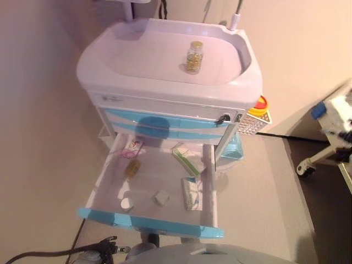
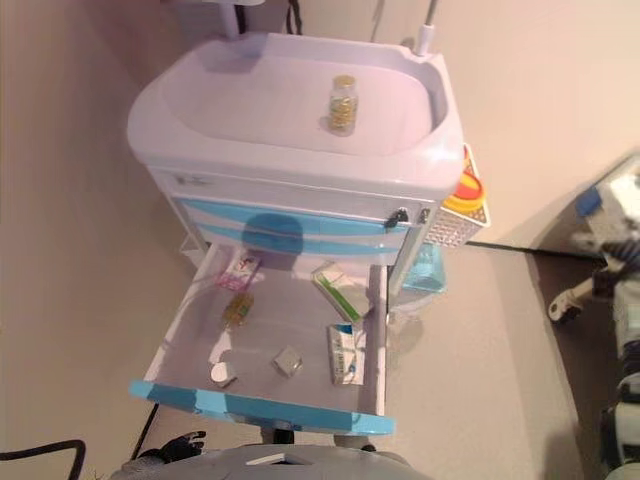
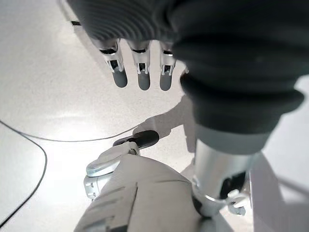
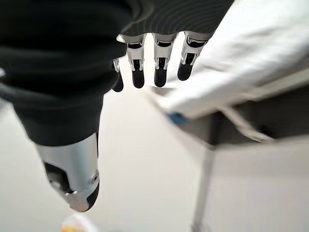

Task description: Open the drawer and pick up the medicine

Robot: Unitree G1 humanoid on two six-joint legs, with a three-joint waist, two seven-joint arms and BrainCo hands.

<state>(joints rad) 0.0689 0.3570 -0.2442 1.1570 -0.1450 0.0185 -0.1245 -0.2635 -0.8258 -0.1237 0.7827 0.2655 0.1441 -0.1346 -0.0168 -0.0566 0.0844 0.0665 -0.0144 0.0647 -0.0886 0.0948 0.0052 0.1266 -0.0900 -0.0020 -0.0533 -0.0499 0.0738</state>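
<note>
A white and blue cart (image 1: 165,93) stands in front of me with a lower drawer (image 1: 148,223) pulled out. In the drawer lie a pink box (image 1: 132,148), a small amber bottle (image 1: 132,169), a green and white box (image 1: 188,160), a flat pack (image 1: 192,194) and two small pieces near the front. A clear bottle of yellow pills (image 1: 194,57) stands upright on the cart's top. My left hand (image 3: 140,67) hangs open over the floor, below the drawer's front left corner, holding nothing. My right hand (image 4: 159,63) is open and empty, at the far right beside the white equipment.
A yellow and red container (image 1: 259,107) sits in a white perforated basket (image 1: 253,125) on the cart's right side, above a blue bin (image 1: 234,147). Wheeled white equipment (image 1: 330,137) stands at the far right. Walls close in behind and to the left.
</note>
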